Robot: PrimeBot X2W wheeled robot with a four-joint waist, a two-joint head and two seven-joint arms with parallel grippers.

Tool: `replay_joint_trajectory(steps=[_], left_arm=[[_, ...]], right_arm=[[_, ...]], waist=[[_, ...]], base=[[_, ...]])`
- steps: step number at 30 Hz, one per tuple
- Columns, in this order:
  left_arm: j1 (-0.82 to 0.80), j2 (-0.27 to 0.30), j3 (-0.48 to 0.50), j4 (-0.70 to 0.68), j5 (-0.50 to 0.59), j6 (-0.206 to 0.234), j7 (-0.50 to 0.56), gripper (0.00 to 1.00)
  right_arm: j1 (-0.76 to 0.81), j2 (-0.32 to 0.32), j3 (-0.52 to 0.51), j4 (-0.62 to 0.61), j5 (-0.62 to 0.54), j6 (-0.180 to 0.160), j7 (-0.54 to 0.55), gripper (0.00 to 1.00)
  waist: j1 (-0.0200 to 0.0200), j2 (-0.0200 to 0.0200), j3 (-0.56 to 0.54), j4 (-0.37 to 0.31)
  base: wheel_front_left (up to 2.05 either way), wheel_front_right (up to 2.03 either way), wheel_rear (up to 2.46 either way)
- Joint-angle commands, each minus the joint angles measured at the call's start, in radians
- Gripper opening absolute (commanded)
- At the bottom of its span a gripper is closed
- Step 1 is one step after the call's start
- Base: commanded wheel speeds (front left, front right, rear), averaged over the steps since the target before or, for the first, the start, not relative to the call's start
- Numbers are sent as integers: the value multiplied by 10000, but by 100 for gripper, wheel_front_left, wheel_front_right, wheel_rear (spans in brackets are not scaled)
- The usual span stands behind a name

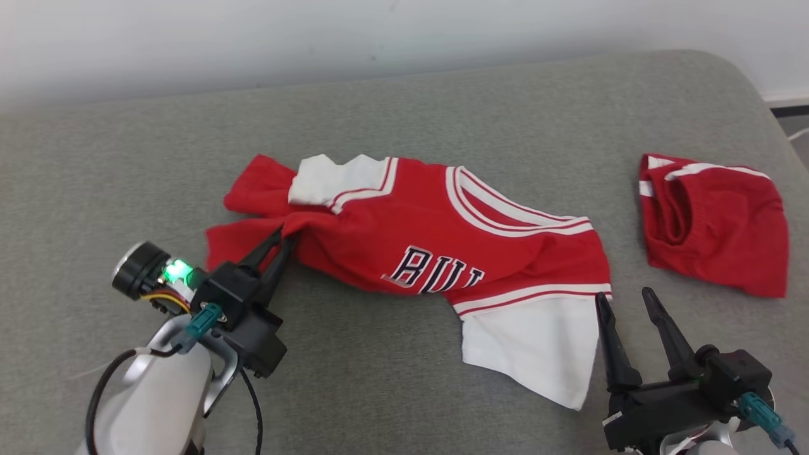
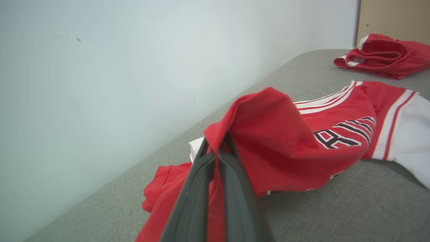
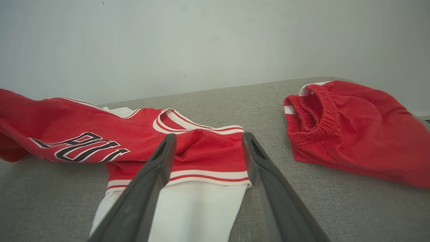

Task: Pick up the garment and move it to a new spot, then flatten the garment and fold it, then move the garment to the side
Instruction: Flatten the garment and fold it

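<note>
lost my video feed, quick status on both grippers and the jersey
Left gripper shut on jersey, cloth bunched. Right gripper open, beside the white sleeve. Red shorts lie apart on the right, nothing in the way.

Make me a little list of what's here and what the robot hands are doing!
surface: grey cushion
jersey: red and white, crumpled, in the middle
shorts: red, apart from the jersey, to its right
left gripper: shut on the jersey's red edge
right gripper: open, by the white sleeve, holding nothing
</note>
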Motion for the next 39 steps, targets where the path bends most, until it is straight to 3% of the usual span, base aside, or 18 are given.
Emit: replay_joint_trajectory(steps=[1,9,13,19,24,26,27,33,39], left_arm=[[-34,152,-42,-178,22,18,-38,0],[-1645,840,-1166,-667,-337,-246,310,0],[-3017,1635,-2968,-550,-1393,-269,1186,0],[-4986,2796,-4765,221,-2444,-272,1571,0],[-6221,3306,-5679,1485,-2686,-274,1293,0],[-6538,3450,-5760,2084,-2797,-273,1051,48],[-6660,3484,-5702,2402,-2815,-273,903,100],[-6725,3271,-5391,3844,-2871,393,327,100],[-5989,2786,-5029,4162,-3290,1097,-5,100]], right_arm=[[103,69,-13,35,13,-6,-9,100],[183,341,-11,349,119,-6,-9,100],[120,449,50,460,114,-6,-9,100],[-309,590,294,512,114,-6,-9,100],[-744,730,495,507,124,-6,-9,100],[-885,778,554,494,134,-6,-9,100],[-943,803,566,487,130,-6,-9,100],[-1074,956,583,470,162,-6,-8,100],[-956,873,426,502,43,-6,-10,100]], waist=[[-1,-1,-94,278],[-1,-1,-218,949],[-1,-1,-109,986],[-1,-1,482,489],[-1,-1,1135,-273],[-1,-1,1361,-574],[-1,-1,1466,-707],[-1,-1,1743,-1156],[-1,-1,1357,-865]], base=[[0,0,0],[0,0,0],[0,0,0],[0,0,0],[0,0,0],[0,0,0],[0,0,0],[0,0,0],[0,0,0]])
